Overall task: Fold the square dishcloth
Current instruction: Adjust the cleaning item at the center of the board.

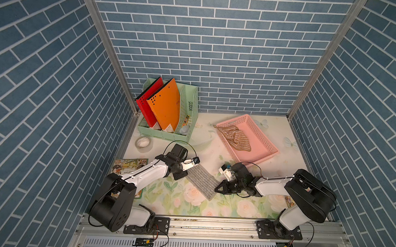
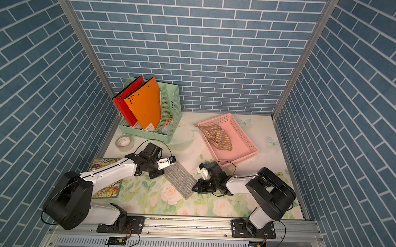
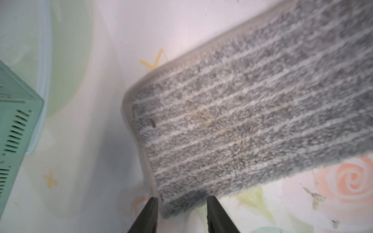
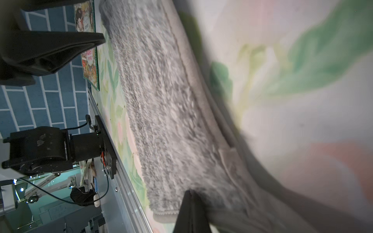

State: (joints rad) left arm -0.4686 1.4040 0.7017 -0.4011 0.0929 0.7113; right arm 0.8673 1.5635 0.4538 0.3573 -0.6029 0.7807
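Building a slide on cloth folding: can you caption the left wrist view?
Left gripper, jaws apart, poised at a corner of the grey striped dishcloth lying on the floral table, mint rack nearby.

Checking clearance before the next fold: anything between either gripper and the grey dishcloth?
Nothing visible. The left gripper is open with its jaws either side of a corner of the grey dishcloth; the right gripper is shut with its tip at the cloth's other end. The pink basket and green file rack sit farther back.
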